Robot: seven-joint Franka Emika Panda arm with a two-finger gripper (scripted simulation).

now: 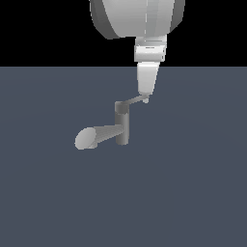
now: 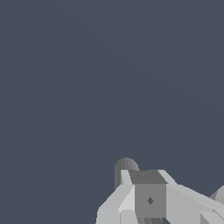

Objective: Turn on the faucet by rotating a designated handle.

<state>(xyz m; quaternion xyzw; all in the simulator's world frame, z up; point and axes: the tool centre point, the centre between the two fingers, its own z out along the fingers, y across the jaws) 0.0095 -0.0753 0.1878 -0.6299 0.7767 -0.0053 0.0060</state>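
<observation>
The small grey faucet [image 1: 122, 126] stands upright on the dark floor in the exterior view. Its thick spout [image 1: 94, 136] flares toward the exterior view's left and ends in a pale oval. The thin handle [image 1: 132, 102] juts from the top of the post toward the exterior view's right. My gripper [image 1: 146, 95] comes straight down from above, and its tips touch the handle's outer end. The fingers look pressed together, with nothing held between them. In the wrist view the gripper [image 2: 146, 178] fills the lower edge, and a dark rounded faucet part [image 2: 125, 165] peeks out behind it.
The faucet stands on a flat, dark blue-grey floor [image 1: 193, 193]. The arm's large pale link [image 1: 137, 17] hangs above the faucet. No other objects show in either view.
</observation>
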